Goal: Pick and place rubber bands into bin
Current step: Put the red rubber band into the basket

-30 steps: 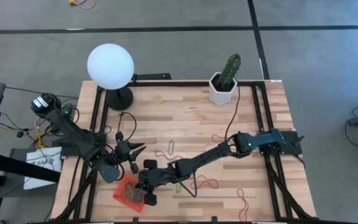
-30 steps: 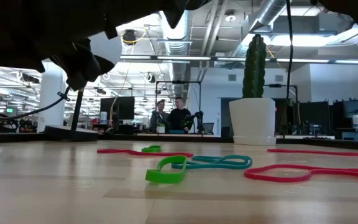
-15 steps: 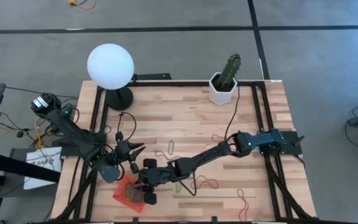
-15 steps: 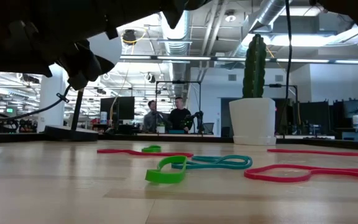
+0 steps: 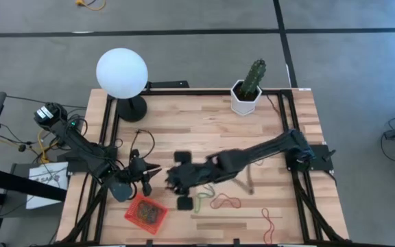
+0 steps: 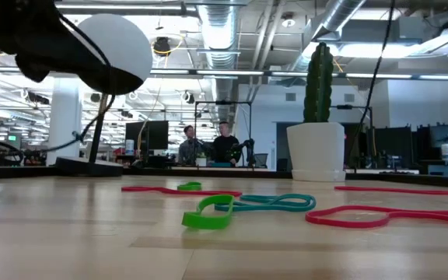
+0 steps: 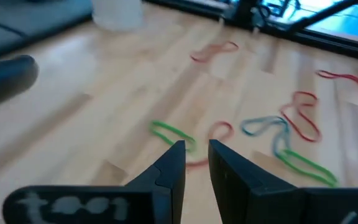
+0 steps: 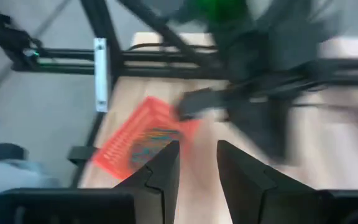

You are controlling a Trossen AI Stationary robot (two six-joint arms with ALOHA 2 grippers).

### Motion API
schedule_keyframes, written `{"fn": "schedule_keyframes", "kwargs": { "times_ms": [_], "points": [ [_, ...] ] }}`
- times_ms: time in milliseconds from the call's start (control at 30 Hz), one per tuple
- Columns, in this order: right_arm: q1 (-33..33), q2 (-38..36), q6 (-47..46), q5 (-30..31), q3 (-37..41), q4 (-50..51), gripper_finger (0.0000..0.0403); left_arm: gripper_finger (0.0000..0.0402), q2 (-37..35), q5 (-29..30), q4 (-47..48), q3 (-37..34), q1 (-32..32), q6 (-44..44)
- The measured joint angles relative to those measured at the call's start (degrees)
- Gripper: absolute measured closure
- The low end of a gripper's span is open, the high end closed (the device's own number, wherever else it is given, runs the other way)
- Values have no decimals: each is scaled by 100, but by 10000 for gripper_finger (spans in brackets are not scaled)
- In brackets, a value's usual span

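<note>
- right gripper (image 5: 175,180): over the table's front-left part, just up-table of the bin (image 5: 146,214), not over it. Fingers (image 8: 157,174) apart with a narrow gap, nothing between them. Its wrist view looks past the fingertips down at the bin.
- right arm (image 5: 266,149): raised and stretched across the table from its base at the right edge, blurred in the high view.
- left gripper (image 5: 149,173): at the left edge of the table, just left of the right gripper, pointing toward mid-table. Fingers (image 7: 174,163) nearly together, slim gap, empty.
- bin: orange-red mesh basket near the front-left corner, sitting skewed to the table edge. Mixed-colour bands lie inside (image 8: 146,144); count not readable.
- rubber bands on the wood, near the right gripper: green band (image 5: 203,201) and a red loop (image 5: 225,202) just right of the gripper; another red one (image 5: 269,221) further right near the front edge.
- low view, same cluster: green band (image 6: 207,212) in front, teal band (image 6: 274,202) touching it behind, red loop (image 6: 379,215) to the right, further red (image 6: 169,190) and green (image 6: 189,186) bands behind.
- left wrist view: green (image 7: 171,133), teal (image 7: 265,124) and red (image 7: 303,115) bands lie ahead of the fingertips, all flat on the table.
- cactus pot (image 5: 245,97): back edge, right of centre, well away from both grippers.
- globe lamp (image 5: 121,73): back-left corner.
- two people (image 6: 212,145) in the room beyond the table, far off.
</note>
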State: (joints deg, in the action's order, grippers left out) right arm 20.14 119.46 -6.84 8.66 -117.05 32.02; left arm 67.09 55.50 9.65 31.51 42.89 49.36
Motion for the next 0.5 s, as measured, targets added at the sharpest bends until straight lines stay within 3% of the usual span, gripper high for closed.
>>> {"fn": "schedule_keyframes", "kwargs": {
  "times_ms": [200,300,400,500],
  "points": [
    [-42,-1189,210,472,2,1575,301,343,10,-794,-7,0,-322,365],
    [-37,-1741,229,518,-2,2307,301,343,58,-1708,-36,0,-868,469],
    [86,-2159,42,546,136,2912,301,343,122,-2585,-288,0,-1419,-178],
    [281,-2399,-232,737,521,3095,300,343,161,-2789,-783,4,-1737,-1052]
  ]
}}
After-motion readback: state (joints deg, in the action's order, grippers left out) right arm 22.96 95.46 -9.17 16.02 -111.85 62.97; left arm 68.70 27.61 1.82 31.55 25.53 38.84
